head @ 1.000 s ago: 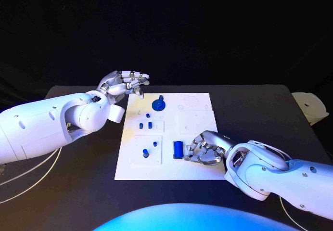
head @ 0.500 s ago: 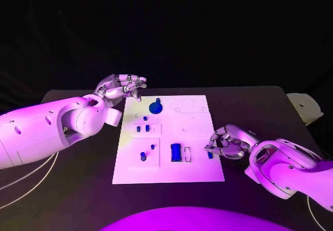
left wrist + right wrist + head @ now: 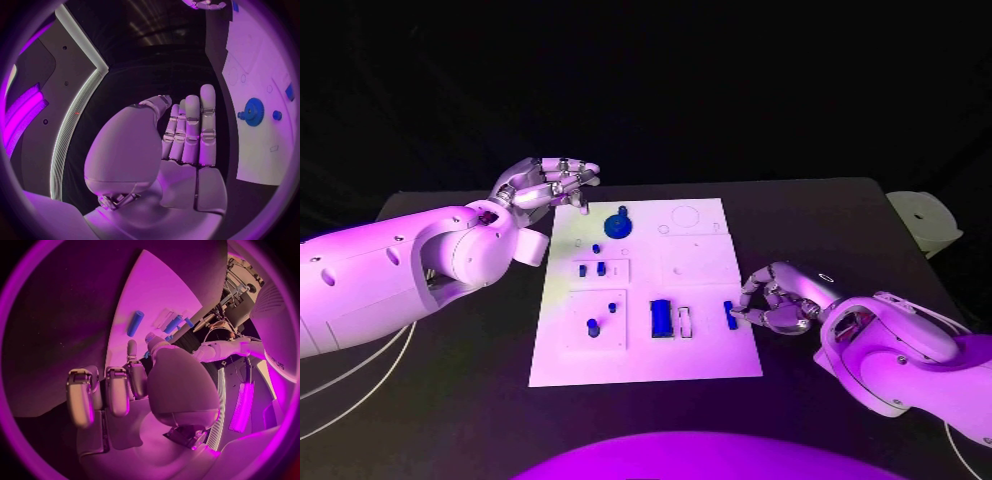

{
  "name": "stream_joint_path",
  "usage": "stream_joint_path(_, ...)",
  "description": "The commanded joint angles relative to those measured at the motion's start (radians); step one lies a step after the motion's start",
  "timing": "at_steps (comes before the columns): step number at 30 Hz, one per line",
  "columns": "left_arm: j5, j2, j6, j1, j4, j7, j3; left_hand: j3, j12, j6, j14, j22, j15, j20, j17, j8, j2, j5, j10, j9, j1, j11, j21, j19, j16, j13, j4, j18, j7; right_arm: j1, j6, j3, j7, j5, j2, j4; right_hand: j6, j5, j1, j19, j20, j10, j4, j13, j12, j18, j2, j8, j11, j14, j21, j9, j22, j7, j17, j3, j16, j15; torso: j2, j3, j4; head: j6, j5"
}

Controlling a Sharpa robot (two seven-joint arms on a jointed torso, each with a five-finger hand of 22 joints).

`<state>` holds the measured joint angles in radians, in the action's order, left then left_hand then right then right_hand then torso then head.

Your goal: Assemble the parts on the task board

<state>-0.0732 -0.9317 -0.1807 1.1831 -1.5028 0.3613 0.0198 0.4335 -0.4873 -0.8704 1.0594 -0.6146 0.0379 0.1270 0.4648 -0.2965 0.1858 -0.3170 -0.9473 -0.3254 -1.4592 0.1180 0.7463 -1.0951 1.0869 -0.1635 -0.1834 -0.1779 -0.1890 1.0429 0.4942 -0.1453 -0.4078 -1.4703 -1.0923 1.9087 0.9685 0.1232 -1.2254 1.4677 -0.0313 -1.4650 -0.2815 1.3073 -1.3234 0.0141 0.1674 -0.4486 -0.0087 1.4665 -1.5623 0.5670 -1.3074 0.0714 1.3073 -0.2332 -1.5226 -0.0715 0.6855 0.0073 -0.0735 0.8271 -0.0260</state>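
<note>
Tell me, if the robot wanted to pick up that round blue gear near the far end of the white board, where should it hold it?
Probably by opposite sides of the blue gear's rim, pinched from above. The gear lies flat on the task board, so its toothed rim offers a place to grip. The left hand hovers near that end of the board, holding nothing.

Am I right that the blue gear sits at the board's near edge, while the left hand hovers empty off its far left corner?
Not quite: the head view shows the blue gear near the task board's far edge, beside the empty left hand.
</note>
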Motion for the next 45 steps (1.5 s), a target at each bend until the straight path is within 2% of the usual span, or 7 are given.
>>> stream_joint_path(1, 0.005, 0.002, 0.017, 0.001, -0.002, 0.009, 0.0, 0.005, -0.005, 0.006, -0.006, -0.001, 0.003, -0.002, -0.001, -0.005, -0.005, -0.003, 0.005, -0.001, 0.005, 0.001, -0.002, 0.006, -0.003, -0.001, 0.003, -0.006, 0.001, -0.006, -0.014, -0.001, -0.054, -0.065, 0.011, -0.008, 0.008, -0.009, 0.02, 0.099, -0.009, 0.0, -0.008, 0.101, 0.003, -0.012, 0.004, 0.006, 0.006, 0.078, 0.002, -0.002, -0.26, 0.002, 0.123, 0.007, 0.001, 0.005, 0.002, -0.0004, 0.0025, 0.002, -0.001)
stream_joint_path(10, 0.005, 0.0, 0.017, 0.001, -0.003, 0.008, 0.0, 0.006, -0.006, 0.005, -0.006, -0.001, 0.003, -0.002, -0.001, -0.006, -0.005, -0.003, 0.006, -0.001, 0.008, 0.001, -0.002, 0.006, -0.003, -0.001, 0.003, -0.006, 0.001, -0.021, -0.045, -0.001, -0.099, -0.099, 0.054, -0.042, 0.002, -0.037, 0.059, 0.093, -0.013, 0.012, -0.009, 0.087, 0.026, -0.008, 0.009, 0.02, 0.009, 0.076, 0.021, -0.005, -0.255, 0.005, 0.117, 0.054, 0.003, 0.008, 0.002, -0.0006, 0.0014, 0.008, -0.004)
stream_joint_path(12, 0.005, -0.001, 0.018, 0.001, -0.003, 0.008, 0.0, 0.006, -0.006, 0.005, -0.006, -0.001, 0.003, -0.002, -0.001, -0.006, -0.005, -0.003, 0.006, -0.001, 0.008, 0.001, -0.002, 0.006, -0.003, -0.001, 0.003, -0.006, 0.001, -0.023, -0.057, -0.002, -0.106, -0.109, 0.06, -0.049, 0.001, 0.022, 0.062, 0.092, -0.014, 0.013, -0.007, 0.087, 0.027, -0.008, 0.008, 0.025, 0.01, 0.076, 0.022, -0.004, -0.255, 0.006, 0.118, 0.079, 0.004, 0.008, 0.002, -0.0007, 0.0014, 0.01, -0.005)
stream_joint_path(20, 0.005, -0.003, 0.017, 0.001, -0.004, 0.007, 0.0, 0.006, -0.006, 0.005, -0.006, -0.001, 0.003, -0.002, -0.002, -0.007, -0.005, -0.003, 0.006, -0.002, 0.009, 0.001, -0.002, 0.007, -0.003, -0.001, 0.002, -0.006, 0.001, -0.029, -0.089, -0.002, -0.119, -0.142, 0.071, -0.063, 0.002, 0.027, 0.058, 0.092, -0.014, 0.014, -0.006, 0.086, 0.028, -0.007, 0.007, 0.025, 0.01, 0.076, 0.024, -0.004, -0.254, 0.006, 0.118, 0.082, 0.004, 0.008, 0.0, -0.0001, -0.0012, 0.013, -0.008)
stream_joint_path(29, 0.005, -0.004, 0.018, 0.001, -0.004, 0.006, 0.0, 0.006, -0.006, 0.005, -0.006, -0.001, 0.003, -0.002, -0.002, -0.007, -0.005, -0.003, 0.006, -0.002, 0.009, 0.001, -0.002, 0.007, -0.003, -0.001, 0.002, -0.006, 0.001, -0.032, -0.162, -0.003, -0.12, -0.166, 0.082, -0.063, 0.013, -0.006, -0.078, 0.095, -0.012, 0.013, 0.037, 0.09, 0.024, -0.009, -0.007, 0.032, 0.006, 0.077, 0.014, -0.003, -0.257, 0.002, 0.126, 0.06, 0.002, 0.005, 0.0, -0.0003, -0.0001, 0.015, -0.009)
stream_joint_path(37, 0.004, -0.005, 0.018, 0.001, -0.005, 0.004, 0.0, 0.007, -0.007, 0.006, -0.006, -0.001, 0.003, -0.002, -0.002, -0.007, -0.005, -0.003, 0.006, -0.002, 0.01, 0.001, -0.002, 0.007, -0.002, -0.001, 0.003, -0.006, 0.001, -0.033, -0.174, -0.004, -0.123, -0.189, 0.084, -0.058, 0.041, 0.071, -0.224, 0.097, -0.001, 0.014, 0.11, 0.092, 0.023, -0.011, -0.045, 0.045, -0.008, 0.078, 0.008, -0.015, -0.259, -0.011, 0.129, -0.11, 0.002, -0.007, 0.0, -0.0009, 0.0004, 0.017, -0.008)
stream_joint_path(45, 0.004, -0.007, 0.018, 0.001, -0.006, 0.003, 0.0, 0.008, -0.007, 0.006, -0.006, -0.001, 0.003, -0.002, -0.002, -0.007, -0.005, -0.003, 0.006, -0.002, 0.01, 0.001, -0.002, 0.007, -0.002, -0.001, 0.004, -0.006, 0.002, -0.034, -0.149, -0.004, -0.13, -0.202, 0.086, -0.054, 0.029, 0.123, -0.13, 0.098, -0.003, 0.009, 0.167, 0.09, 0.027, -0.011, -0.004, 0.02, -0.005, 0.078, 0.006, 0.022, -0.259, -0.01, 0.131, -0.283, 0.002, -0.005, 0.0, -0.0014, 0.0011, 0.018, -0.011)
